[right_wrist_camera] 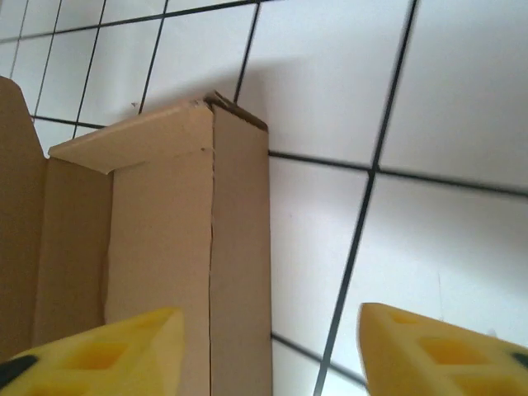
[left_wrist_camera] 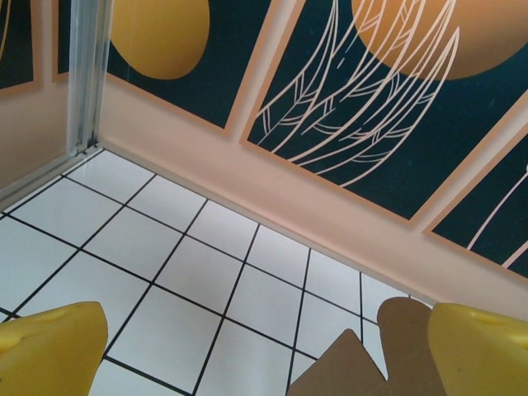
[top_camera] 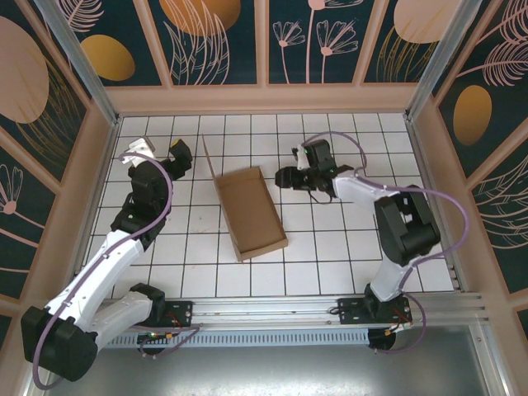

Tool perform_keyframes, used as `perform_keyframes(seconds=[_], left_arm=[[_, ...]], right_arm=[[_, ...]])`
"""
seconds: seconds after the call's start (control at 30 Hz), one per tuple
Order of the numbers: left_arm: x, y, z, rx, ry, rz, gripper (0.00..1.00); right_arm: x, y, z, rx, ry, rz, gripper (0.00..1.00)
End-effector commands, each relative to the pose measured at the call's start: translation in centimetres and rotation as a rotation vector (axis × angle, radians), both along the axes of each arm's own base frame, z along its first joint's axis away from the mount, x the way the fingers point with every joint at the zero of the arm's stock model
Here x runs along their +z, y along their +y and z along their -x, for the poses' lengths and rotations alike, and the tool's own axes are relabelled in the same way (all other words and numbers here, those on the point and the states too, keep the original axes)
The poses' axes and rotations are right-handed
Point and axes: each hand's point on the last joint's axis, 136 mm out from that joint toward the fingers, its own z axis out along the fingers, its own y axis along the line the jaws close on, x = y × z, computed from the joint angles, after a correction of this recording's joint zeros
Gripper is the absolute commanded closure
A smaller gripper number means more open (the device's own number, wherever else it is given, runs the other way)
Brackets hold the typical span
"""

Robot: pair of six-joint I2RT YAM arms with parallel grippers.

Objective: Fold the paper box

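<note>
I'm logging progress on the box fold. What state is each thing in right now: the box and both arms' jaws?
Paper box: partly folded, walls raised into an open tray, lid flap standing up, not closed.
Left gripper: jaws open, holding nothing.
Right gripper: jaws open, at the box's far right corner, not clamped on it.

Top cam: high overhead, looks down on table [top_camera: 330,256]. Wrist cams: low, close; all share paper box [top_camera: 252,210].
</note>
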Motion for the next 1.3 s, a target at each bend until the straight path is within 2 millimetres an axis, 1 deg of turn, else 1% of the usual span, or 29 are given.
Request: perform_keyframes(seconds=[0.0, 0.07, 0.1, 0.17, 0.2, 0.27, 0.37, 0.4, 0.47, 0.5, 0.53, 0.6, 0.67, 0.73, 0.8, 0.87, 0.9, 0.93, 0.97, 1.0, 1.07, 1.1, 1.17, 1.2, 1.23, 1.27], left_arm=[[0.9, 0.3, 0.1, 0.008, -0.022, 0.004, 0.01], [0.9, 0.3, 0.2, 0.009, -0.026, 0.005, 0.01], [0.9, 0.3, 0.3, 0.006, -0.026, 0.008, 0.01], [0.8, 0.2, 0.2, 0.003, -0.024, 0.014, 0.01], [0.8, 0.2, 0.2, 0.002, -0.023, 0.018, 0.01], [0.8, 0.1, 0.3, 0.000, -0.022, 0.026, 0.01], [0.9, 0.0, 0.3, -0.006, -0.025, 0.033, 0.01], [1.0, 0.0, 0.3, -0.005, -0.026, 0.036, 0.01], [0.9, 0.0, 0.3, -0.006, -0.025, 0.039, 0.01], [0.8, 0.0, 0.3, -0.007, -0.024, 0.041, 0.01], [0.8, 0.0, 0.4, -0.009, -0.024, 0.043, 0.01], [0.9, 0.0, 0.4, -0.008, -0.024, 0.049, 0.01], [0.8, -0.1, 0.5, -0.013, -0.024, 0.055, 0.01], [0.9, -0.2, 0.5, -0.017, -0.025, 0.059, 0.01], [0.8, -0.2, 0.5, -0.021, -0.024, 0.064, 0.01], [0.8, -0.4, 0.4, -0.028, -0.023, 0.068, 0.01], [0.7, -0.5, 0.3, -0.034, -0.020, 0.070, 0.01], [0.7, -0.6, 0.3, -0.037, -0.019, 0.072, 0.01], [0.7, -0.6, 0.3, -0.040, -0.017, 0.073, 0.01], [0.7, -0.8, 0.2, -0.045, -0.017, 0.074, 0.01], [0.8, -1.0, 0.2, -0.060, -0.018, 0.074, 0.01], [0.8, -1.2, 0.2, -0.069, -0.016, 0.075, 0.01], [0.7, -1.4, 0.1, -0.081, -0.015, 0.079, 0.01], [0.7, -1.5, 0.0, -0.086, -0.013, 0.081, 0.01], [0.7, -1.6, 0.0, -0.087, -0.010, 0.080, 0.01], [0.7, -1.6, -0.1, -0.089, -0.008, 0.082, 0.01]], right_arm=[[-1.8, 2.8, -0.3, 0.118, 0.036, 0.039, 0.39], [-2.6, 4.2, -0.5, 0.154, 0.055, 0.056, 0.39], [-3.5, 4.4, -0.8, 0.140, 0.070, 0.080, 0.40], [-4.9, 4.3, -1.6, 0.101, 0.102, 0.118, 0.42], [-5.7, 3.9, -2.1, 0.055, 0.119, 0.144, 0.45], [-6.5, 3.4, -2.6, -0.006, 0.136, 0.154, 0.52], [-6.5, 3.1, -3.0, -0.102, 0.153, 0.110, 0.62], [-6.4, 2.7, -3.2, -0.147, 0.161, 0.094, 0.67], [-6.1, 1.5, -3.6, -0.252, 0.171, 0.054, 0.78], [-5.8, 0.8, -3.5, -0.306, 0.185, 0.016, 0.81], [-5.4, 0.1, -3.6, -0.354, 0.196, -0.023, 0.83], [-5.3, -1.6, -2.9, -0.467, 0.234, -0.106, 0.83], [-5.3, -2.9, -1.5, -0.555, 0.260, -0.149, 0.82], [-5.4, -3.2, 0.3, -0.612, 0.297, -0.188, 0.78], [-5.0, -2.1, 2.1, -0.572, 0.313, -0.237, 0.65], [-5.0, -2.0, 3.1, -0.527, 0.310, -0.172, 0.53], [-5.0, -2.5, 3.4, -0.504, 0.285, -0.115, 0.48], [-4.8, -3.3, 3.4, -0.493, 0.244, -0.055, 0.45], [-4.5, -4.6, 3.4, -0.496, 0.203, 0.013, 0.42], [-3.6, -5.5, 3.3, -0.476, 0.137, 0.067, 0.41], [-1.2, -6.8, 2.7, -0.434, -0.008, 0.148, 0.38], [0.6, -6.9, 2.4, -0.381, -0.103, 0.163, 0.38], [3.6, -5.9, 1.6, -0.258, -0.266, 0.171, 0.39], [4.4, -5.1, 0.9, -0.185, -0.311, 0.181, 0.41], [4.5, -4.0, 0.3, -0.090, -0.328, 0.193, 0.42], [4.5, -2.4, -0.1, 0.054, -0.359, 0.215, 0.43]])
